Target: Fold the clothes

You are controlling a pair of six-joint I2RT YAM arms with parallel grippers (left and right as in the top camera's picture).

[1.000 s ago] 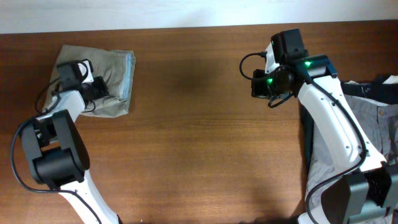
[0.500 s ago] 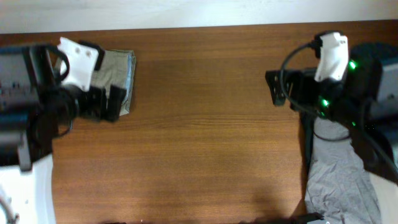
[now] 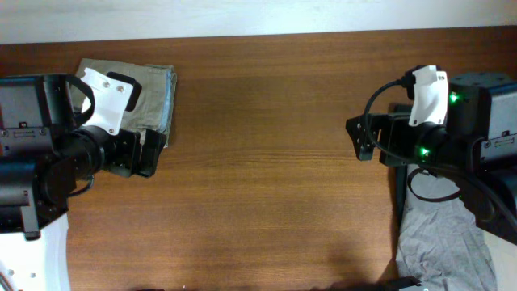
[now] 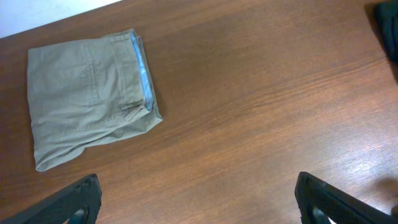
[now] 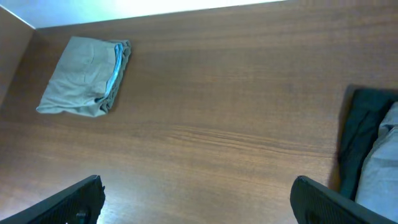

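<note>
The clothes, pale khaki-green shorts (image 3: 153, 85) with a light-blue waistband lining, lie folded flat at the table's far left corner. They also show in the left wrist view (image 4: 87, 93) and the right wrist view (image 5: 84, 78). My left gripper (image 3: 147, 152) hovers high beside the shorts' near right edge, and it is open (image 4: 196, 202) with only bare wood between its fingers. High over the table's right side, my right gripper (image 3: 357, 139) also stands open (image 5: 196, 199) and holds nothing.
Grey trousers (image 3: 440, 238) lie in a heap at the right edge, partly under my right arm, with a black piece (image 5: 357, 130) along their left side. Brown wood table (image 3: 266, 162) spans the middle. A white wall runs along the far edge.
Both grippers went from shut to open. The left one left the shorts and rose. The right arm also lifted and drew back toward the right.
</note>
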